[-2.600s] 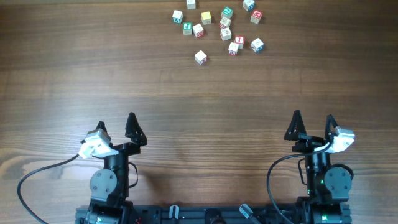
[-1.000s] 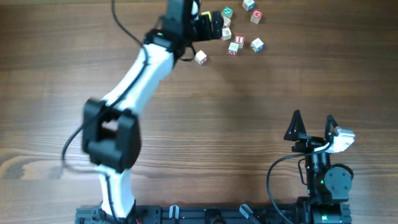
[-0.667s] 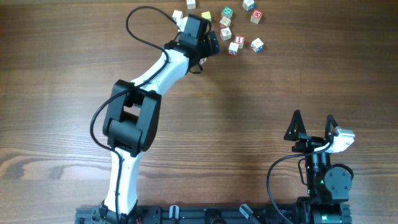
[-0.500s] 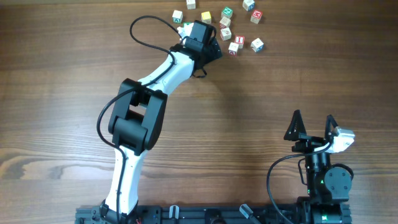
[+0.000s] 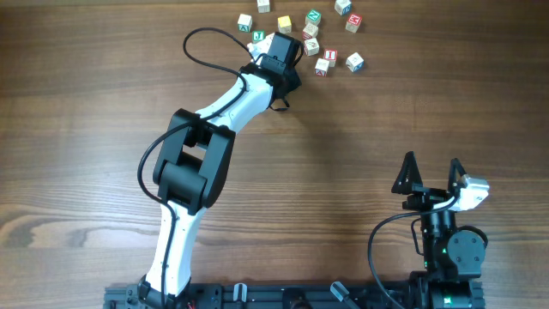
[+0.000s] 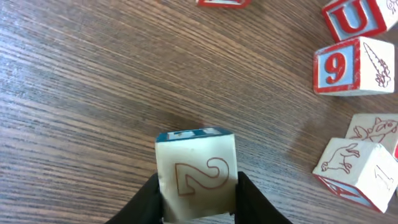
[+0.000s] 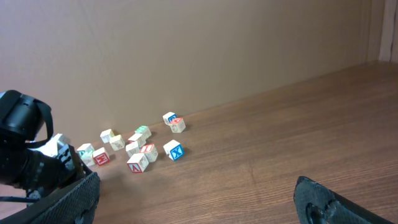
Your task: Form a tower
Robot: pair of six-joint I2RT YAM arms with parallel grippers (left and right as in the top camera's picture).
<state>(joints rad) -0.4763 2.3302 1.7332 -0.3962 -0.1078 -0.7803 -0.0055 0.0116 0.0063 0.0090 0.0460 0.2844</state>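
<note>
My left gripper [image 5: 286,84] reaches to the far middle of the table and is shut on a pale cube [image 6: 196,171] with a red-outlined 2 and a blue far face. Both black fingers [image 6: 149,202] press its sides. From overhead the arm hides this cube. I cannot tell whether it rests on the wood or hangs just above it. A tower is out of view; every cube I see lies singly. My right gripper [image 5: 431,172] stands open near the front right, nothing between its fingers [image 7: 329,202].
Loose alphabet cubes lie scattered just right of the held one: a 9 cube [image 6: 351,65], a U cube [image 6: 357,18] and an animal-print cube [image 6: 357,171]. From overhead the cluster [image 5: 330,57] spreads along the far edge, with a blue X cube [image 7: 173,149] nearest the right arm.
The left arm swung out from its rest pose to the cube cluster, came down over the lone near cube and shut on it. The right arm has not moved.
</note>
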